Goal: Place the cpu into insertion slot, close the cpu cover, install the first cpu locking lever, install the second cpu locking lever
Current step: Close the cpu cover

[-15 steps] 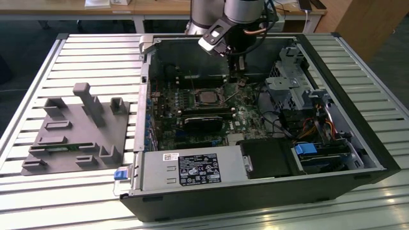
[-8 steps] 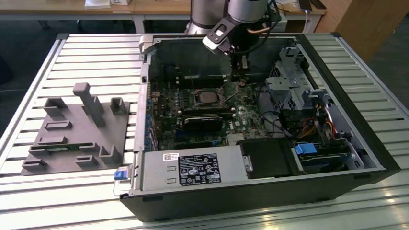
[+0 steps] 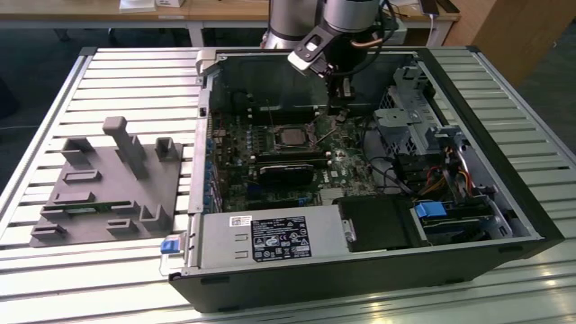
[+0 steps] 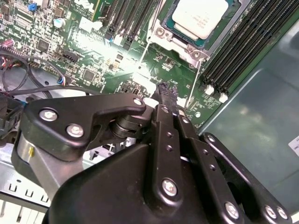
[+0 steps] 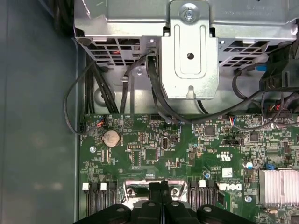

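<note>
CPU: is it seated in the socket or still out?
Seated. In the second wrist view the CPU lies flat inside the metal-rimmed socket on the green board.

Black-and-white printed label [image 3: 280, 239] on the power supply box [image 3: 220, 244]; small white sticker [image 3: 240, 220] to the left of it; fine white print on the circuit board [image 5: 140, 135]. Wording too small to read.

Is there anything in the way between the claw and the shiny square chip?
Nothing visible blocks it. In the second wrist view the claw is over open green board, apart from the cpu, which already sits in the insertion slot. Only a thin metal rod runs beside the slot's corner.
</note>
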Robot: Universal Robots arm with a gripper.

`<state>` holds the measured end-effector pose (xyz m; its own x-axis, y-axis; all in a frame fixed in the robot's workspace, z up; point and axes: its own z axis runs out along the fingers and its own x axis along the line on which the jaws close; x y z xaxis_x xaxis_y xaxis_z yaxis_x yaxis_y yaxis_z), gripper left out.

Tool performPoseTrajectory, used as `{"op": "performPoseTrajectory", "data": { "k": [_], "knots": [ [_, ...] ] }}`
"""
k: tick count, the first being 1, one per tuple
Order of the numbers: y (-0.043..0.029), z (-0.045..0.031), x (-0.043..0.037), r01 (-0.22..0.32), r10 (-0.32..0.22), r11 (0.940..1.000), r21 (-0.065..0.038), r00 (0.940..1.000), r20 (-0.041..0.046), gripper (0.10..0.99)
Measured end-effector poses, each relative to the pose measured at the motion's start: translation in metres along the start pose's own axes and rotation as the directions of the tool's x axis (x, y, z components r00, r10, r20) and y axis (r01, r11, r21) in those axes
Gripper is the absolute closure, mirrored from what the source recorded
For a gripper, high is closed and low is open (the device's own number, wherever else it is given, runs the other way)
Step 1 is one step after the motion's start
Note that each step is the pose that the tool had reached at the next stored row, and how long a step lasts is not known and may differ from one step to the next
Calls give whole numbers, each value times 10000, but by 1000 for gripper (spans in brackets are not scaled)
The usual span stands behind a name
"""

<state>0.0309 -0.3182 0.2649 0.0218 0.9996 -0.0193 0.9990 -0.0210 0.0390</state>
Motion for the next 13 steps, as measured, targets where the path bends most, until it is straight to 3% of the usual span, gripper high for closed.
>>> {"op": "performPoseTrajectory", "data": {
  "k": [13],
  "knots": [
    [37, 5, 2, 1, -1, 10000, 19, 10000, 0, 980]
  ]
}}
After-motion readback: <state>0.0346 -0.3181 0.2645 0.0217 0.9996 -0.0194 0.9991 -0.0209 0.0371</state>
